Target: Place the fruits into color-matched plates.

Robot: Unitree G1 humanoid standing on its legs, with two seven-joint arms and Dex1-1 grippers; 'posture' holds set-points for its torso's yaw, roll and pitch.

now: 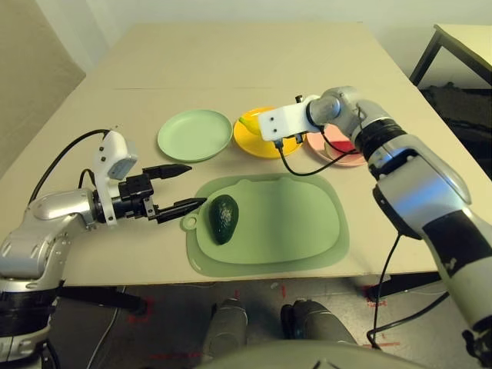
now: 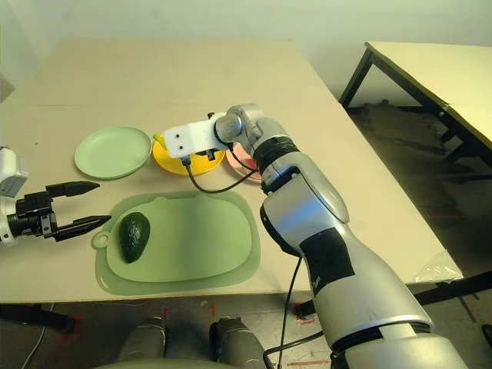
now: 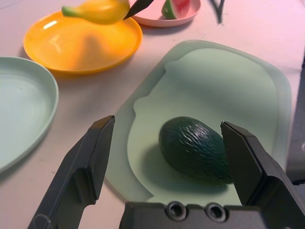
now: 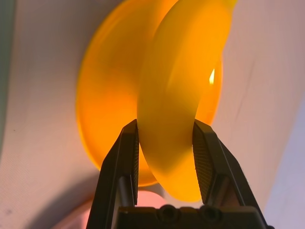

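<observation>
Yellow plate (image 4: 109, 95), far side, beneath right claw (image 4: 165, 125). Banana (image 4: 178, 95) above it, clamped between that claw's fingers. Avocado (image 1: 224, 218) on green mat (image 1: 284, 223), near side; left claw (image 1: 198, 184) apart, just left of it.

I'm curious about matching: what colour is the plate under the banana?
The plate is yellow-orange; the right wrist view shows it best.

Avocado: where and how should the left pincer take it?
Across its fat middle, from above, one finger on each long flank. The avocado lies on its side on the mat, longer than wide, so the waist gives the narrower span. The left pincer is open and nearby, which probably suits this.
</observation>
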